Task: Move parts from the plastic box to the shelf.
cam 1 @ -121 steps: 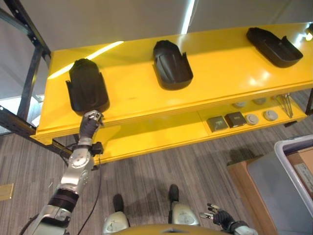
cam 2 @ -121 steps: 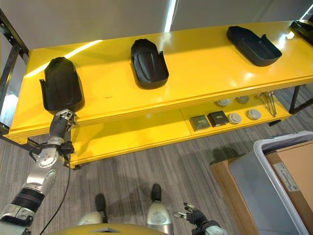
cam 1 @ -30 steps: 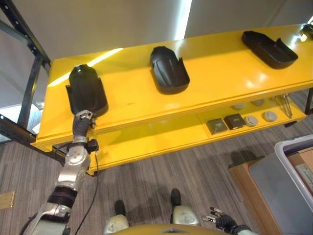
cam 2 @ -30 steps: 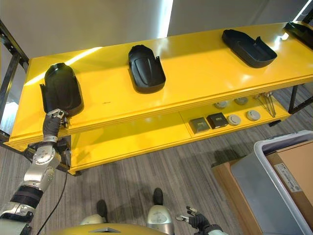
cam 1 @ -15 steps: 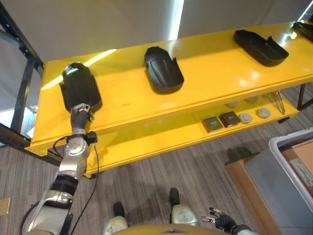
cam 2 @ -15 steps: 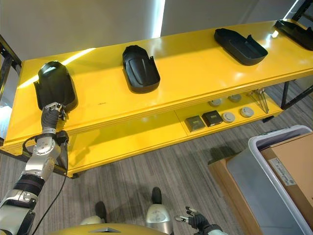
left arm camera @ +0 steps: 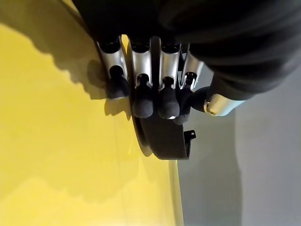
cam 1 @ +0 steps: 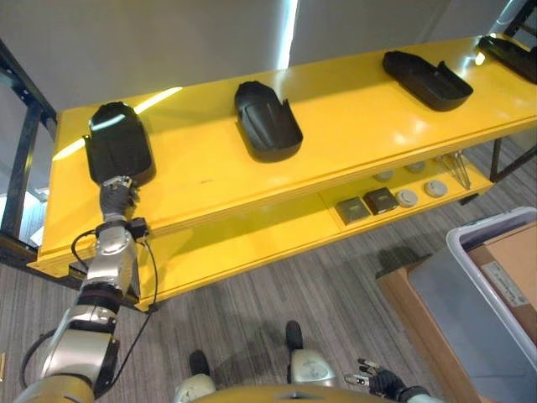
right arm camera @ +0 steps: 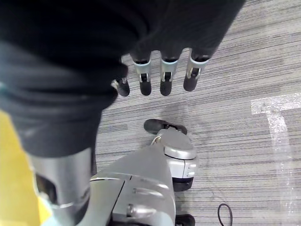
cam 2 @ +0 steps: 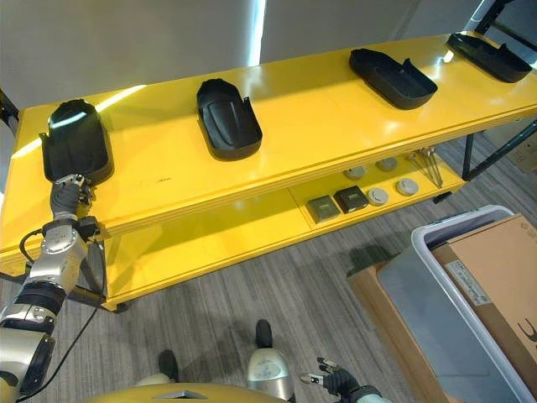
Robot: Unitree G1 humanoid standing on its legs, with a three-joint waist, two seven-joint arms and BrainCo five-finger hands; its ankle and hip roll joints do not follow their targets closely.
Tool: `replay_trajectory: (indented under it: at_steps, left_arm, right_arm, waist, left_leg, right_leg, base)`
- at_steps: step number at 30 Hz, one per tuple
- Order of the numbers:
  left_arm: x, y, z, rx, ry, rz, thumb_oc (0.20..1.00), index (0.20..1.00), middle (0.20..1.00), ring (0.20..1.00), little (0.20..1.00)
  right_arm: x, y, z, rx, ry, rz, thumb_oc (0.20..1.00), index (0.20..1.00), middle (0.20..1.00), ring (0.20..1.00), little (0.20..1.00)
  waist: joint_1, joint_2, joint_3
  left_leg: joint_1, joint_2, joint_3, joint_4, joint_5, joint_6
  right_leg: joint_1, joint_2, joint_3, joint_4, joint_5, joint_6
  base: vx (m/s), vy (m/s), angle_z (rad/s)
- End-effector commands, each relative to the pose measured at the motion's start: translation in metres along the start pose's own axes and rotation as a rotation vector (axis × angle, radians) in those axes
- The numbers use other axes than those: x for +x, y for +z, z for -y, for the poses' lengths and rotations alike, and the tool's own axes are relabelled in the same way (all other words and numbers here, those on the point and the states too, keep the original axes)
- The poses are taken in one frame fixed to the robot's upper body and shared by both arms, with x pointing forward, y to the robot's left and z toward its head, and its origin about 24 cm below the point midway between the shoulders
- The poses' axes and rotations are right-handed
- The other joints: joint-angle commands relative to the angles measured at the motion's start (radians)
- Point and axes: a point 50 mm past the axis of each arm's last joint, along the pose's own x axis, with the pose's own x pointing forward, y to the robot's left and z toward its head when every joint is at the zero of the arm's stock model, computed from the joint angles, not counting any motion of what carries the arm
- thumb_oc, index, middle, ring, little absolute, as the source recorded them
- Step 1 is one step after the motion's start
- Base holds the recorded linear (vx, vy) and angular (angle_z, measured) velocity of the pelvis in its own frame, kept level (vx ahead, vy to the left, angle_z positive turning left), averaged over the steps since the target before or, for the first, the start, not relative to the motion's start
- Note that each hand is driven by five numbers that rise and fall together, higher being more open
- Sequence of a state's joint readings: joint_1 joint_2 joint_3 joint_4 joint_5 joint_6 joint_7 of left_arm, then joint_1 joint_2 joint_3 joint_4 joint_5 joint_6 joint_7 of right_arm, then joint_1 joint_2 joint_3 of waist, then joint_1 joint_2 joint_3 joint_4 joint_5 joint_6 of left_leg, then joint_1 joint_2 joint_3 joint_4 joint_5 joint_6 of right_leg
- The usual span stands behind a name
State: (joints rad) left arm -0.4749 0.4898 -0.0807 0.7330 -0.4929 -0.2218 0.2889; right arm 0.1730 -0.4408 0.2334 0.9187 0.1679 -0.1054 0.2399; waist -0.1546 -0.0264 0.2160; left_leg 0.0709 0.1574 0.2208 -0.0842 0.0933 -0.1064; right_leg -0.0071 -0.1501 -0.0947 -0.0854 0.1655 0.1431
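Several black moulded parts lie on the yellow shelf (cam 1: 352, 134): the leftmost part (cam 1: 117, 143), a middle one (cam 1: 267, 122) and two more at the right (cam 1: 424, 78). My left hand (cam 1: 116, 195) rests on the shelf top at the near end of the leftmost part (left arm camera: 162, 136). Its fingers (left arm camera: 143, 101) are curled, with their dark tips against that part's rim. My right hand (cam 1: 379, 388) hangs low over the floor, its fingers (right arm camera: 164, 70) relaxed and holding nothing. The plastic box (cam 1: 495, 277) stands at the lower right.
A cardboard box (cam 2: 495, 269) sits inside the plastic box. The lower shelf board carries small grey square and round pieces (cam 1: 382, 200). A dark metal frame (cam 1: 21, 168) stands at the shelf's left end. Grey striped carpet (cam 1: 277, 285) lies in front.
The camera has swung, shifting the whole picture left. My left hand has reached farther over the shelf, and the leftmost part now lies farther back from the front edge.
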Motion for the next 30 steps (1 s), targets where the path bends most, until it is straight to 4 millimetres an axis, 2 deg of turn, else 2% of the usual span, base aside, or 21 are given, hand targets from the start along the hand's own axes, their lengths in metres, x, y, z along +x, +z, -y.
replay_trajectory:
  at_steps: [1, 2, 3, 6, 7, 9, 10, 11, 12, 15, 19, 20, 22, 24, 25, 26, 27, 30]
  left_arm:
    - [0.011, 0.028, -0.006, -0.029, -0.013, 0.125, 0.2, 0.2, 0.2, 0.2, 0.2]
    - [0.009, 0.03, -0.003, -0.025, -0.042, 0.155, 0.545, 0.545, 0.545, 0.545, 0.545]
    - [0.007, 0.033, 0.001, -0.017, -0.072, 0.183, 1.0, 1.0, 1.0, 1.0, 1.0]
    - [-0.002, 0.044, 0.016, -0.011, -0.164, 0.27, 1.0, 1.0, 1.0, 1.0, 1.0]
    - [-0.017, 0.063, 0.031, -0.02, -0.278, 0.373, 1.0, 1.0, 1.0, 1.0, 1.0]
    - [-0.033, 0.078, 0.039, -0.039, -0.384, 0.44, 1.0, 1.0, 1.0, 1.0, 1.0]
    - [-0.035, 0.079, 0.039, -0.041, -0.398, 0.452, 1.0, 1.0, 1.0, 1.0, 1.0]
    - [-0.058, 0.094, 0.047, -0.052, -0.521, 0.531, 1.0, 1.0, 1.0, 1.0, 1.0]
    - [-0.063, 0.097, 0.049, -0.057, -0.552, 0.544, 1.0, 1.0, 1.0, 1.0, 1.0]
    - [-0.097, 0.11, 0.059, -0.084, -0.808, 0.632, 1.0, 1.0, 1.0, 1.0, 1.0]
    - [-0.132, 0.121, 0.075, -0.02, -1.083, 0.725, 1.0, 1.0, 1.0, 1.0, 1.0]
    - [-0.139, 0.121, 0.078, -0.053, -1.149, 0.714, 1.0, 1.0, 1.0, 1.0, 1.0]
    - [-0.147, 0.116, 0.085, -0.084, -1.261, 0.666, 1.0, 1.0, 1.0, 1.0, 1.0]
    - [-0.15, 0.107, 0.088, -0.087, -1.286, 0.603, 1.0, 1.0, 1.0, 1.0, 1.0]
    - [-0.147, 0.094, 0.09, -0.076, -1.271, 0.517, 1.0, 1.0, 1.0, 1.0, 1.0]
    - [-0.147, 0.091, 0.09, -0.067, -1.265, 0.506, 1.0, 1.0, 1.0, 1.0, 1.0]
    - [-0.139, 0.068, 0.088, -0.004, -1.187, 0.386, 1.0, 1.0, 1.0, 1.0, 1.0]
    - [-0.126, 0.018, 0.069, 0.053, -1.064, 0.151, 1.0, 1.0, 1.0, 1.0, 1.0]
  right_arm:
    - [0.0, 0.004, 0.002, -0.046, 0.019, 0.017, 1.0, 1.0, 1.0, 1.0, 1.0]
    - [-0.001, 0.003, 0.002, -0.046, 0.021, 0.016, 1.0, 1.0, 1.0, 1.0, 1.0]
    - [-0.001, 0.002, 0.001, -0.042, 0.021, 0.016, 1.0, 1.0, 1.0, 1.0, 1.0]
    - [-0.001, 0.001, 0.0, -0.029, 0.014, 0.016, 1.0, 1.0, 1.0, 1.0, 1.0]
    - [-0.001, -0.001, -0.002, -0.012, 0.006, 0.019, 1.0, 1.0, 1.0, 1.0, 1.0]
    - [0.0, -0.002, -0.004, -0.003, 0.005, 0.02, 1.0, 1.0, 1.0, 1.0, 1.0]
    - [0.0, -0.002, -0.004, -0.001, 0.004, 0.021, 1.0, 1.0, 1.0, 1.0, 1.0]
    - [0.0, -0.002, -0.007, 0.008, 0.0, 0.02, 1.0, 1.0, 1.0, 1.0, 1.0]
    - [0.0, -0.003, -0.008, 0.011, -0.002, 0.019, 1.0, 1.0, 1.0, 1.0, 1.0]
    - [0.0, -0.005, -0.011, 0.027, -0.012, 0.02, 1.0, 1.0, 1.0, 1.0, 1.0]
    - [0.0, -0.005, -0.011, 0.039, -0.026, 0.02, 1.0, 1.0, 1.0, 1.0, 1.0]
    - [0.001, -0.004, -0.011, 0.039, -0.03, 0.017, 1.0, 1.0, 1.0, 1.0, 1.0]
    - [0.001, -0.005, -0.01, 0.027, -0.029, 0.01, 1.0, 1.0, 1.0, 1.0, 1.0]
    - [0.002, -0.004, -0.01, 0.025, -0.026, 0.007, 1.0, 1.0, 1.0, 1.0, 1.0]
    - [0.002, -0.004, -0.009, 0.02, -0.026, 0.004, 1.0, 1.0, 1.0, 1.0, 1.0]
    - [0.003, -0.004, -0.009, 0.019, -0.026, 0.002, 1.0, 1.0, 1.0, 1.0, 1.0]
    - [0.003, -0.005, -0.007, 0.022, -0.027, -0.004, 1.0, 1.0, 1.0, 1.0, 1.0]
    - [0.004, -0.006, -0.004, 0.03, -0.031, -0.017, 1.0, 1.0, 1.0, 1.0, 1.0]
  waist:
    - [0.008, -0.02, -0.005]
    - [0.011, -0.019, -0.007]
    - [0.014, -0.019, -0.007]
    - [0.027, -0.017, -0.008]
    - [0.043, -0.015, -0.007]
    - [0.055, -0.013, -0.009]
    - [0.057, -0.013, -0.009]
    - [0.072, -0.011, -0.012]
    - [0.074, -0.01, -0.014]
    - [0.095, -0.005, -0.024]
    - [0.107, 0.002, -0.045]
    - [0.109, 0.005, -0.052]
    - [0.112, 0.011, -0.066]
    - [0.111, 0.012, -0.072]
    - [0.111, 0.015, -0.078]
    - [0.112, 0.016, -0.08]
    - [0.114, 0.02, -0.089]
    - [0.123, 0.028, -0.099]
  left_leg:
    - [-0.053, 0.067, -0.007, 0.117, -0.062, 0.01]
    - [-0.051, 0.066, -0.008, 0.115, -0.063, 0.01]
    - [-0.048, 0.065, -0.008, 0.112, -0.063, 0.011]
    - [-0.046, 0.063, -0.013, 0.108, -0.064, 0.013]
    - [-0.044, 0.059, -0.02, 0.103, -0.064, 0.015]
    - [-0.041, 0.057, -0.026, 0.096, -0.064, 0.016]
    - [-0.041, 0.056, -0.026, 0.095, -0.064, 0.016]
    - [-0.038, 0.054, -0.033, 0.09, -0.063, 0.016]
    - [-0.036, 0.053, -0.034, 0.088, -0.063, 0.016]
    - [-0.025, 0.048, -0.042, 0.074, -0.062, 0.014]
    - [-0.012, 0.048, -0.038, 0.052, -0.054, 0.011]
    - [-0.004, 0.048, -0.034, 0.043, -0.052, 0.009]
    - [0.006, 0.049, -0.027, 0.031, -0.048, 0.007]
    - [0.011, 0.051, -0.023, 0.028, -0.045, 0.004]
    - [0.016, 0.052, -0.021, 0.022, -0.043, 0.004]
    - [0.018, 0.052, -0.021, 0.02, -0.042, 0.004]
    - [0.024, 0.053, -0.016, 0.013, -0.039, 0.004]
    - [0.03, 0.054, -0.019, 0.005, -0.037, 0.006]
  right_leg:
    - [-0.007, -0.084, 0.034, 0.053, -0.061, 0.052]
    - [-0.005, -0.085, 0.032, 0.052, -0.061, 0.052]
    - [-0.002, -0.085, 0.031, 0.05, -0.06, 0.053]
    - [0.003, -0.086, 0.025, 0.047, -0.059, 0.053]
    - [0.009, -0.087, 0.019, 0.042, -0.057, 0.052]
    - [0.015, -0.088, 0.012, 0.035, -0.054, 0.051]
    - [0.016, -0.088, 0.011, 0.034, -0.054, 0.051]
    - [0.025, -0.089, 0.001, 0.028, -0.051, 0.05]
    - [0.029, -0.089, -0.002, 0.025, -0.05, 0.05]
    - [0.05, -0.09, -0.019, 0.007, -0.046, 0.051]
    - [0.06, -0.091, -0.032, -0.002, -0.044, 0.056]
    - [0.063, -0.091, -0.034, -0.002, -0.045, 0.058]
    - [0.065, -0.09, -0.037, -0.002, -0.047, 0.062]
    - [0.067, -0.089, -0.036, -0.002, -0.046, 0.064]
    - [0.069, -0.087, -0.036, -0.002, -0.047, 0.065]
    - [0.069, -0.086, -0.036, -0.002, -0.047, 0.065]
    - [0.071, -0.084, -0.037, -0.002, -0.048, 0.065]
    - [0.076, -0.08, -0.043, -0.002, -0.051, 0.063]
  base:
    - [0.0, 0.0, 0.0]
    - [0.0, 0.0, 0.0]
    - [0.0, 0.0, 0.0]
    - [0.0, 0.0, 0.0]
    - [0.0, 0.0, 0.0]
    - [0.0, 0.0, 0.0]
    - [-0.02, -0.006, 0.04]
    - [-0.01, -0.004, 0.06]
    - [-0.01, -0.004, 0.05]
    - [-0.02, -0.001, 0.16]
    - [-0.03, -0.002, 0.07]
    - [-0.04, 0.003, 0.01]
    - [-0.04, -0.004, 0.0]
    - [-0.04, -0.018, -0.01]
    - [-0.03, -0.02, -0.01]
    - [-0.04, -0.024, -0.02]
    - [0.0, 0.0, 0.0]
    - [-0.03, -0.007, -0.01]
